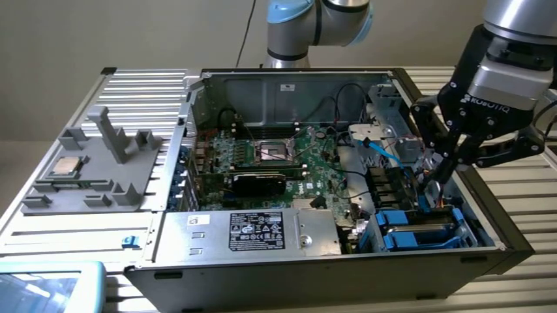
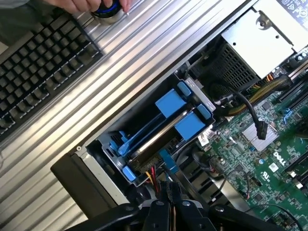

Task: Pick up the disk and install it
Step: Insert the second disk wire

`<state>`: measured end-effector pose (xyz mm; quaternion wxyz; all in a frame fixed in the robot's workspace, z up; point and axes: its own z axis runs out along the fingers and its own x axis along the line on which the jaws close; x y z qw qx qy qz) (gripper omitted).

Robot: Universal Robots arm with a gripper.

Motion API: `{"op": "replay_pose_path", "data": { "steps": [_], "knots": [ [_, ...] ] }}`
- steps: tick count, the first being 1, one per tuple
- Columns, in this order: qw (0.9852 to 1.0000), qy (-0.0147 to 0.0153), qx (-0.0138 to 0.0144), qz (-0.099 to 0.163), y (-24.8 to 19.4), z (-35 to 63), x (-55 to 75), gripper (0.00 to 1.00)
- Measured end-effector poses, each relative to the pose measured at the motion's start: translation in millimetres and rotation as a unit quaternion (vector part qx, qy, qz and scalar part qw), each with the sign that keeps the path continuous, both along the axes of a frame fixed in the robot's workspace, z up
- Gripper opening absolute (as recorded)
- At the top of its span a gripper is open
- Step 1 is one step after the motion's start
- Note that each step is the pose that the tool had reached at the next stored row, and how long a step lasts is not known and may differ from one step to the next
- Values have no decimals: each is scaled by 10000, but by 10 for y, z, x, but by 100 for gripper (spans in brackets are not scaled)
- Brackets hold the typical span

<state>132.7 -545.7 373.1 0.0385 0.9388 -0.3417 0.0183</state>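
Note:
The disk (image 2: 161,136) sits edge-on in the drive bay at the corner of the open computer case, with blue plastic rails (image 2: 169,102) on either side of it. In the exterior view the disk (image 1: 416,227) lies in the bay at the case's front right. My gripper (image 1: 442,173) hangs just above that bay, fingers pointing down. Its fingertips (image 2: 169,188) are pressed together with nothing between them, a short way from the disk's cable end. The gripper (image 2: 171,192) is shut and holds nothing.
A silver power supply with a black label (image 1: 254,231) fills the case's front. The motherboard (image 1: 287,156) and loose cables lie beside the bay. A grey fixture with a processor chip (image 1: 66,167) stands at the exterior view's left. A keyboard (image 2: 38,72) and a person's hand (image 2: 86,5) are nearby.

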Motion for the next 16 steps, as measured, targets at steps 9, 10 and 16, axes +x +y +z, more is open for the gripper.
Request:
{"op": "replay_pose_path", "data": {
  "steps": [9,10,16],
  "knots": [
    [9966,-7,46,819,0,-13,0,11],
    [9958,-8,52,909,0,-15,0,11],
    [9916,-8,74,1288,0,-20,0,11]
  ]
}}
